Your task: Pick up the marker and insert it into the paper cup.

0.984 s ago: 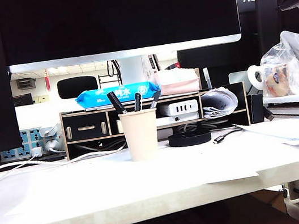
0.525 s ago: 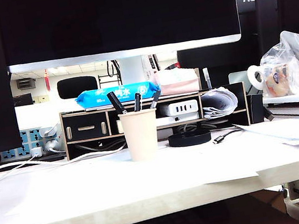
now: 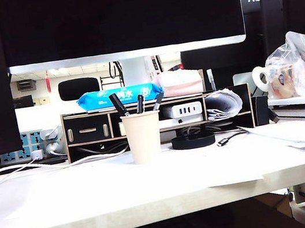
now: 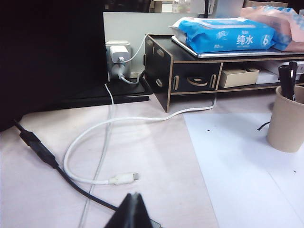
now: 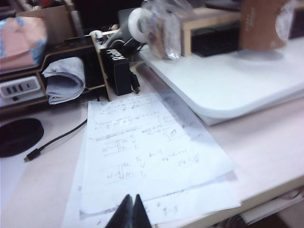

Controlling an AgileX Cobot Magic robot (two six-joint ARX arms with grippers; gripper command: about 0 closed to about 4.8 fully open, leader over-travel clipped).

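The paper cup (image 3: 143, 137) stands upright in the middle of the table (image 3: 96, 199). Three dark pens stick out of it. The tallest, leaning left, is the marker (image 3: 119, 104). The left wrist view has the cup (image 4: 287, 118) off to one side with dark pen tops (image 4: 286, 80) above its rim; which of them is the marker I cannot tell there. My left gripper (image 4: 135, 194) is shut and empty, low over the bare table, well away from the cup. My right gripper (image 5: 132, 197) is shut and empty over handwritten papers (image 5: 142, 152) near the table's edge.
Behind the cup are a black drawer organiser (image 3: 87, 128) with a blue wipes pack (image 3: 119, 95) on top, a large monitor (image 3: 118, 14) and a black disc (image 3: 193, 140). A bagged mug (image 3: 284, 77) sits at right. A white cable (image 4: 95, 142) loops near the left gripper.
The dark block at the exterior view's top right changed from a slanted shape to a taller upright one. Cup, pens and table items have not moved.
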